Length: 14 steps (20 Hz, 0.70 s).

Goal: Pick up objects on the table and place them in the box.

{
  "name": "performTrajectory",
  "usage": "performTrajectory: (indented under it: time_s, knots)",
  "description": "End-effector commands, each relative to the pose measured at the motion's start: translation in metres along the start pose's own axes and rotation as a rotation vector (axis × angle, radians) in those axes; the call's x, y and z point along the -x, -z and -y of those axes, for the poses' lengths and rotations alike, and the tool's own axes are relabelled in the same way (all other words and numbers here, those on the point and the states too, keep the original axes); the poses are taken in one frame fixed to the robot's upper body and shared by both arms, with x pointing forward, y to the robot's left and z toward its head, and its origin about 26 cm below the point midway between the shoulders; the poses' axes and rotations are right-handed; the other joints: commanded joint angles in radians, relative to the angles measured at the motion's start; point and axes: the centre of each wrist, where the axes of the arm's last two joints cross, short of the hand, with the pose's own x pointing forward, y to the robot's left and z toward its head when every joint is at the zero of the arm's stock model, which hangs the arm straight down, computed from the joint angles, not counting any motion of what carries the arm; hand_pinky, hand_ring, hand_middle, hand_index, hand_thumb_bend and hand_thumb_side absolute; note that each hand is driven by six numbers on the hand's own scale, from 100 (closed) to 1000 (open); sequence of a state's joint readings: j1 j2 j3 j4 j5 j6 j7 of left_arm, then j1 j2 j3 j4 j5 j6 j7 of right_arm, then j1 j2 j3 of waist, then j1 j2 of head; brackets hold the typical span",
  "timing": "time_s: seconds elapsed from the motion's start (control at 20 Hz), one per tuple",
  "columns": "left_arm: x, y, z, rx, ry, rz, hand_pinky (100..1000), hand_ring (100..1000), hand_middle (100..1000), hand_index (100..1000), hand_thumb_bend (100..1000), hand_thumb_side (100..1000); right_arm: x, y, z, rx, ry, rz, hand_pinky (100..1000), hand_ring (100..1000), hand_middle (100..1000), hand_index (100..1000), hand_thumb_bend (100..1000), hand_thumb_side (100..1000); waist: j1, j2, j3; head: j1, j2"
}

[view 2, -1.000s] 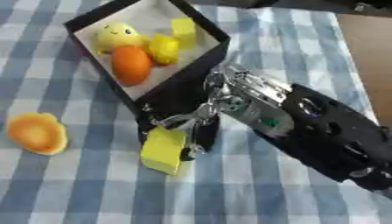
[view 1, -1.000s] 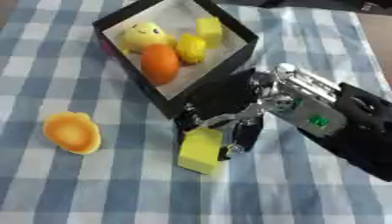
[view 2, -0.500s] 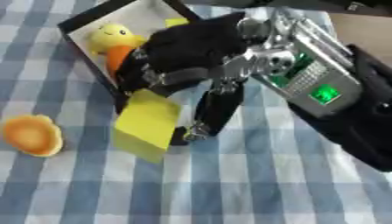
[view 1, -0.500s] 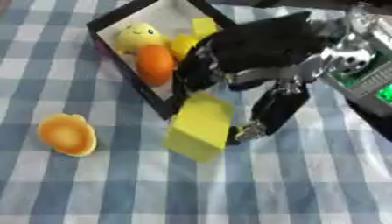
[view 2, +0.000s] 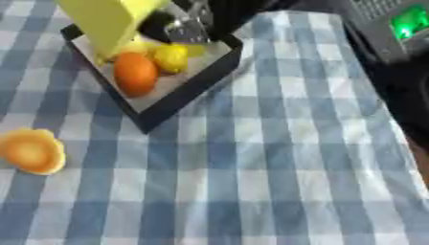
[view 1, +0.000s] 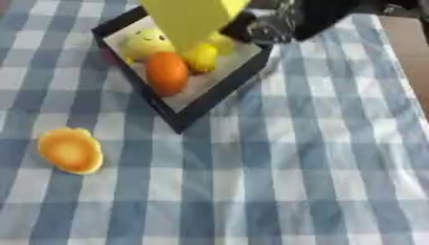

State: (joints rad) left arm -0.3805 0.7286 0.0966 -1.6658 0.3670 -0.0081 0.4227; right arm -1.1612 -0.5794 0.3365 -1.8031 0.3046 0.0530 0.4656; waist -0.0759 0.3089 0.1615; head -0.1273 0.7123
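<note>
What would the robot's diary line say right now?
right hand: holds yellow block above box | orange, lemon in box | orange thing on cloth

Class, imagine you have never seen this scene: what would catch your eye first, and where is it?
A big yellow block hangs at the top, above the black box, with the robot's dark right hand beside it. Inside the box lies an orange fruit; an orange object sits alone on the checked tablecloth, lower left.
</note>
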Motion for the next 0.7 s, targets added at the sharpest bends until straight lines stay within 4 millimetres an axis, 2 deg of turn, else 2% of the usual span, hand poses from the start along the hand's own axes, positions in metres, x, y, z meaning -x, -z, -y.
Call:
performTrajectory:
  time_s: [0.05, 0.2, 0.3, 0.45, 0.65, 0.7]
  knots:
    - [-0.015, 0.008, 0.0, 0.018, 0.001, 0.051, 754, 763, 830, 866, 839, 574, 0.035, 0.019, -0.004, 0.085, -0.011, -0.166, 806, 615, 433, 576, 151, 100, 0.004, -0.024, 0.008, -0.019, -0.019]
    - [-0.019, 0.01, 0.004, 0.029, -0.01, 0.063, 754, 764, 831, 867, 840, 574, 0.07, 0.033, -0.026, 0.117, -0.042, -0.306, 807, 623, 446, 591, 148, 100, -0.002, -0.016, 0.022, -0.033, -0.026]
    - [-0.021, 0.011, 0.005, 0.028, -0.015, 0.069, 754, 764, 831, 866, 843, 571, 0.094, 0.034, -0.044, 0.118, -0.055, -0.403, 808, 621, 446, 589, 147, 100, -0.005, -0.01, 0.031, -0.042, -0.028]
    - [-0.022, 0.012, 0.004, 0.018, -0.016, 0.075, 755, 763, 831, 866, 843, 571, 0.122, 0.026, -0.071, 0.043, -0.12, -0.496, 813, 628, 455, 594, 164, 100, -0.01, -0.006, 0.038, -0.046, -0.029]
    - [-0.021, 0.011, 0.001, 0.007, -0.01, 0.071, 755, 763, 831, 866, 844, 571, 0.144, 0.008, -0.094, -0.062, -0.163, -0.558, 814, 638, 466, 600, 175, 100, -0.011, -0.003, 0.037, -0.042, -0.03]
    - [-0.021, 0.011, 0.001, 0.006, -0.01, 0.071, 755, 763, 830, 866, 844, 571, 0.148, 0.005, -0.098, -0.087, -0.17, -0.567, 815, 643, 467, 604, 324, 100, -0.011, -0.003, 0.037, -0.042, -0.03]
